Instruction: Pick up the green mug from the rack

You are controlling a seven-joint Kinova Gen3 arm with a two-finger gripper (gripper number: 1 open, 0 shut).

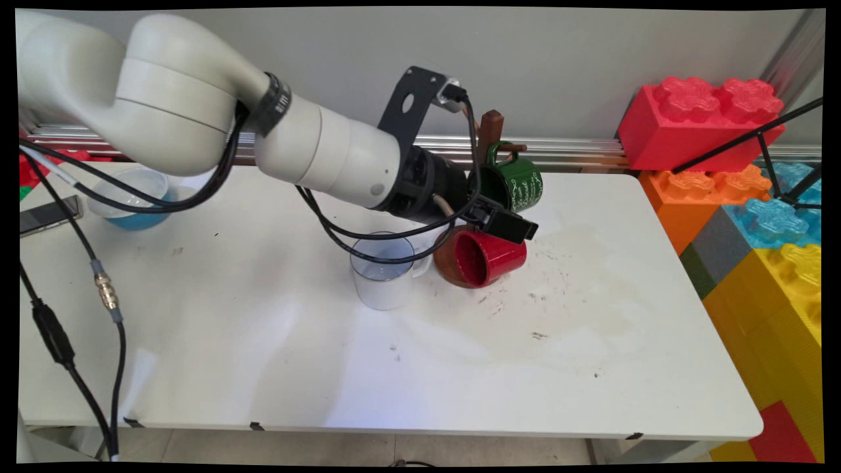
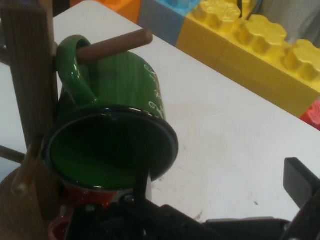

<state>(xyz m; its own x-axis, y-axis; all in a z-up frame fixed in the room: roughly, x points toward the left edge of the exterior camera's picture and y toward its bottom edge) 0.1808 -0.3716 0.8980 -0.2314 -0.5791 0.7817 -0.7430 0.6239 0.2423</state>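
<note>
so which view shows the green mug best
The hand view: the green mug fills the picture, hung by its handle on a wooden peg, dark rim and inside facing the camera. The main view shows it small behind the end effector, partly hidden by cables.

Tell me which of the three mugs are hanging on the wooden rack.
The green and red mugs: the green one's handle is hooked over a peg of the wooden rack. The red mug hangs from a peg below it, and the white mug stands upright on the table.

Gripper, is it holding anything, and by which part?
Nothing. The gripper is open, one finger at the rim of the green mug, which hangs from a peg.
</note>
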